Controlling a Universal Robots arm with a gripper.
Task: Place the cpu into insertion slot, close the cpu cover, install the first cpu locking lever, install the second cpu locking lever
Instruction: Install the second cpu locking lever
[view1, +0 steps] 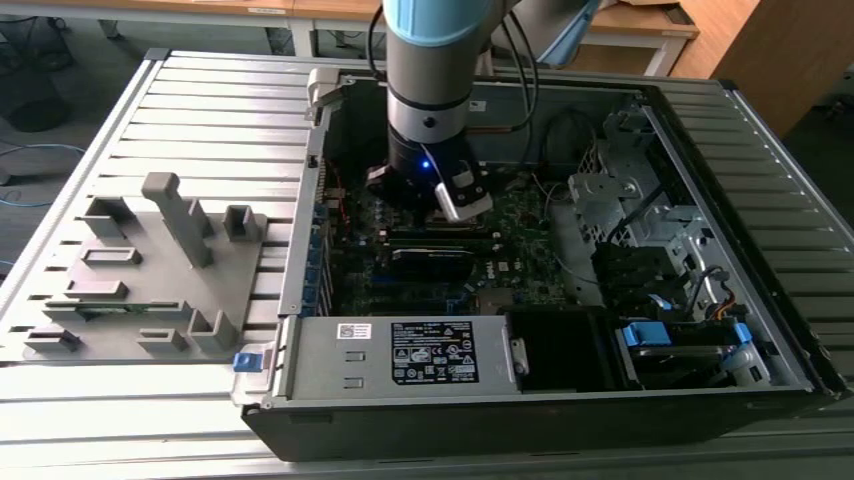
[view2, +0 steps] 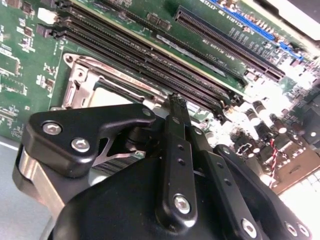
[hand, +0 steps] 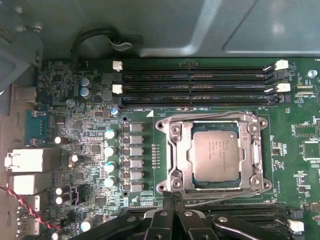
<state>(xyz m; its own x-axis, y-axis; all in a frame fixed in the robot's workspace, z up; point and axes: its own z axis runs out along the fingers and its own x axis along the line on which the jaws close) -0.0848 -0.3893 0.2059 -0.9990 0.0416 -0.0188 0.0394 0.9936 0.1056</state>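
Presently, the black two-finger gripper on the grey and light-blue robot arm sits low inside the open black desktop computer case, which lies on its side on the ribbed grey metal worktop. In both wrist views the black fingertips are drawn together with no gap visible between them and nothing held; the gripper is narrow.

Just ahead of the fingertips lies the small square dark insertion slot with its silver metal rim, set in the green circuit board. The flat square cpu with a dull silver-grey metal top rests in that slot. The thin square silver cpu cover lies flat around the chip, which shows through its window. The fingertips stand at the near edge of the slot, beside a thin silver wire lever running along that edge; contact with it cannot be confirmed.

Beyond the slot from the gripper run four long black memory sockets with white and black end clips. In the exterior view, the arm descends into the case near its middle. Well apart from the gripper, outside the case towards the exterior view's left, a grey moulded fixture with upright posts rests on the worktop.
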